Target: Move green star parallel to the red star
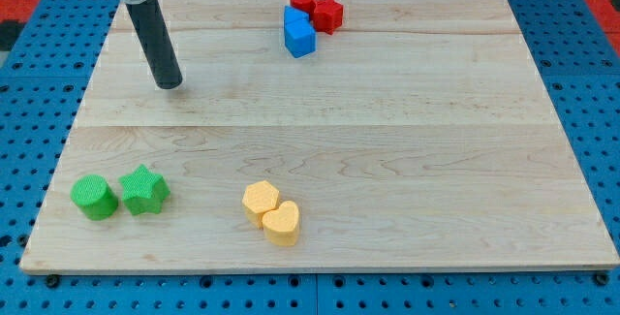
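Blocks sit in small groups on the wooden table (387,160). I have no hand, only a straight dark rod, so I hold nothing. My tip (170,85) rests on the table near the view's top left, well apart from every block.

The green star (144,190) is near the view's bottom left. A round green block (94,197) sits just beside it, on its left. I cannot tell if the two touch.

The red star (328,14) is far away, near the view's top, a bit right of the middle. A round red block (303,1) is pressed close on its left. Two blue blocks are just below the round red one: a small blue block (294,15) and a bigger blue block (300,36) with corners, below it. They sit tight together.

Two yellow blocks are near the view's bottom middle. One yellow block (260,201) has flat sides, and a yellow heart (282,223) touches it, lower and to the right.
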Robot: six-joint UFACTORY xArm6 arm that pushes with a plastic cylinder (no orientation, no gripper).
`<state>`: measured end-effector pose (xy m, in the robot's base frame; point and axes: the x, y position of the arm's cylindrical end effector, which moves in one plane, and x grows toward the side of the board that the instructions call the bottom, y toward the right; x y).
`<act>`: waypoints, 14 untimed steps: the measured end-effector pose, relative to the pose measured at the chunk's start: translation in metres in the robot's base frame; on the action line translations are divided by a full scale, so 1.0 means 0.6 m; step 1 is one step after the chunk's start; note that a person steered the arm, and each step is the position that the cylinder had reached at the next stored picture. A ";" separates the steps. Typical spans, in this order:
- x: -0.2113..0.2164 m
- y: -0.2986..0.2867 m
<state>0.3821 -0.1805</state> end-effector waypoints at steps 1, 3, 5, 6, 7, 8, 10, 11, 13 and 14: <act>0.032 -0.067; 0.184 -0.162; 0.318 -0.174; 0.284 -0.015; 0.253 0.105; 0.160 0.090; 0.090 0.074; 0.052 0.109; 0.006 0.074; -0.003 0.193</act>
<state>0.3802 -0.0646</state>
